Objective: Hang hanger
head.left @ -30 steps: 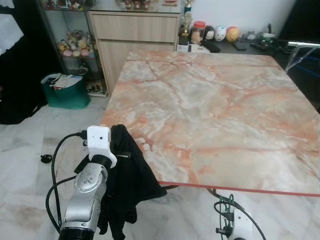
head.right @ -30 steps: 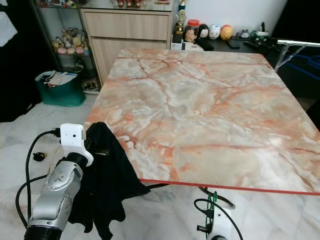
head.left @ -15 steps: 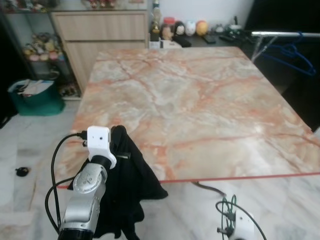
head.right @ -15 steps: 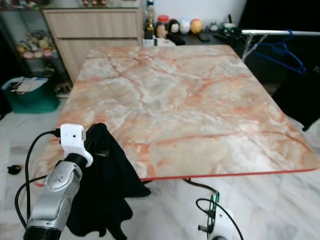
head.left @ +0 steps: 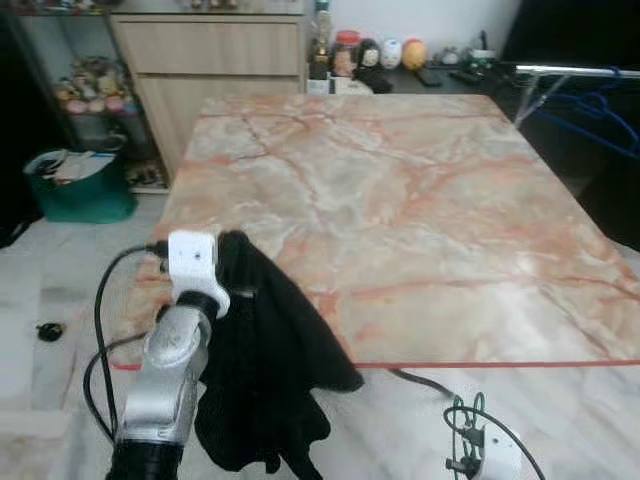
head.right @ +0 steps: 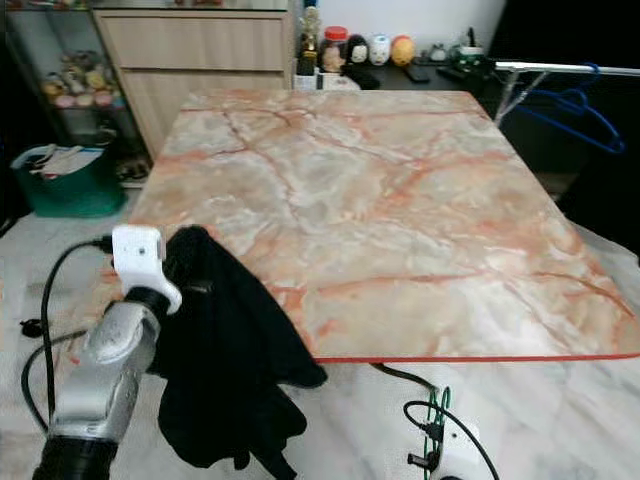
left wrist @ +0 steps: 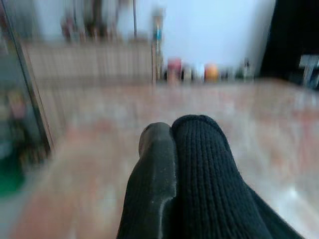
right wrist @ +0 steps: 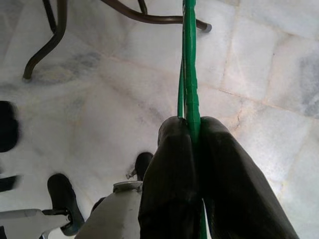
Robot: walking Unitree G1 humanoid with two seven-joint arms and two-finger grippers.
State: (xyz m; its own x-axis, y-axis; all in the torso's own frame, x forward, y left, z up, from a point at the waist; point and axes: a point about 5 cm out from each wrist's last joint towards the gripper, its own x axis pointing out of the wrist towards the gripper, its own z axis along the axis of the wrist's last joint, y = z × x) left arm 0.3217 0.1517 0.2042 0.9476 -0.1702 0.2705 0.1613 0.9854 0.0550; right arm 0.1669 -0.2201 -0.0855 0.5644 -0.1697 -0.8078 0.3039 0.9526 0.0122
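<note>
Left gripper is up near the left corner of the marble counter, and a black knit cloth hangs from it down toward the floor. Far off on the right, a blue hanger hangs on a silver rail. A green bin sits on the floor to the far left, next to a wooden cabinet. Little jars and toys stand on a dark shelf behind the counter.

From the other eye, a green hanger shows low on the right, near the white floor.

Looking along the left wrist, the fingers are pressed tight on the black cloth, one finger showing beside the knit. The counter beyond is blurry.

Looking along the right wrist, the right gripper points down at the floor. Its two black fingers are squeezed shut on the thin green hanger, which runs straight between them. Dark counter legs curve across the tiles.
</note>
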